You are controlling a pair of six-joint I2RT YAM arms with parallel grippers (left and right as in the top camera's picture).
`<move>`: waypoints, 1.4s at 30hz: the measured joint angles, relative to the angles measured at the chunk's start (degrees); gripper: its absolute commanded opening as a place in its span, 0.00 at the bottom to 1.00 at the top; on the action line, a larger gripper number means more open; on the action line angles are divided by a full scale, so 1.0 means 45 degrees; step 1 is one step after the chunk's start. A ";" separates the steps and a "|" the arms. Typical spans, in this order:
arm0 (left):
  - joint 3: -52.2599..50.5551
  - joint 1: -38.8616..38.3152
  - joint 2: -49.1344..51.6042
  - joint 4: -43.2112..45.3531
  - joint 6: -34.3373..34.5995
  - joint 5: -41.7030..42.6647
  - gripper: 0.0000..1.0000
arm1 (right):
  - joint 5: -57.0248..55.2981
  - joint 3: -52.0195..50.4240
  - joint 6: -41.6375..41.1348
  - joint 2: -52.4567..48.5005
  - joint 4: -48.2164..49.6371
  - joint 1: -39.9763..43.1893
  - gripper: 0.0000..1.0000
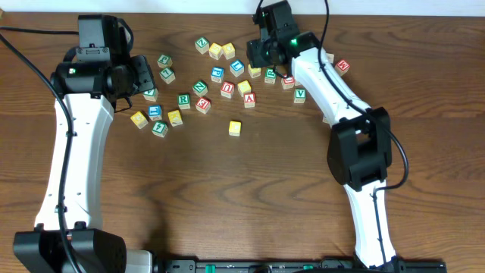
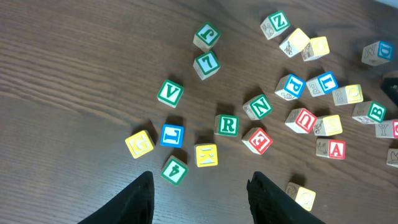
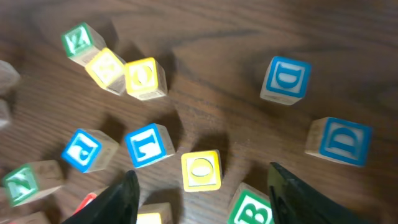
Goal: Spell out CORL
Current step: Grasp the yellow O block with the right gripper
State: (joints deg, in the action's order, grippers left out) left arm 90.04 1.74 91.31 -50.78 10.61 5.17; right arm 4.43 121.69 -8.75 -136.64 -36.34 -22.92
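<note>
My right gripper [image 3: 202, 172] is open and hangs over a yellow "O" cube [image 3: 201, 168], which sits on the table between its fingers; the same cube [image 1: 255, 71] shows in the overhead view under the gripper [image 1: 259, 58]. A blue "L" cube [image 3: 148, 144] lies just to its left. The green "R" cube [image 2: 227, 125] sits in the left cluster near a second blue "L" cube [image 2: 172, 135]. One yellow-topped cube [image 1: 235, 128] stands alone nearer the front. My left gripper [image 2: 201, 177] is open and empty, above the table to the left of the "R".
Many other letter cubes are scattered across the back half of the table: a green "B" [image 3: 252, 208] by my right finger, two blue "D" cubes [image 3: 285, 79], a red "A" [image 1: 249, 101], a green "V" [image 1: 300, 95]. The table's back edge runs along the top.
</note>
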 measured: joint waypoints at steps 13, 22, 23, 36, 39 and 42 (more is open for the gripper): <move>-0.0029 0.0000 0.0000 -0.0005 0.0000 -0.0141 0.48 | -0.0345 0.0005 0.0306 -0.1253 0.0476 -0.0491 0.49; -0.0029 0.0000 0.0000 -0.0005 -0.0005 -0.0189 0.49 | -0.1030 0.0000 0.0107 -0.1438 0.0568 -0.0510 0.43; -0.0029 0.0000 0.0000 0.0000 -0.0005 -0.0189 0.48 | -0.1049 0.0000 0.0073 -0.1438 0.0597 -0.0510 0.42; -0.0029 0.0000 0.0005 -0.0005 -0.0029 -0.0189 0.49 | -0.1185 0.0000 -0.0253 -0.1724 0.0675 -0.0505 0.19; -0.0029 0.0000 0.0005 0.0000 -0.0029 -0.0189 0.49 | -0.1190 0.0010 -0.0345 -0.1719 0.0675 -0.0505 0.12; -0.0029 0.0000 0.0005 -0.0005 -0.0029 -0.0189 0.49 | -0.1190 0.0015 -0.0325 -0.1700 0.0607 -0.0505 0.10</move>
State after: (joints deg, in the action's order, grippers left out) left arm 89.91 1.74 91.33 -50.81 10.48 4.32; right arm -0.93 121.75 -10.22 -144.29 -33.61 -25.19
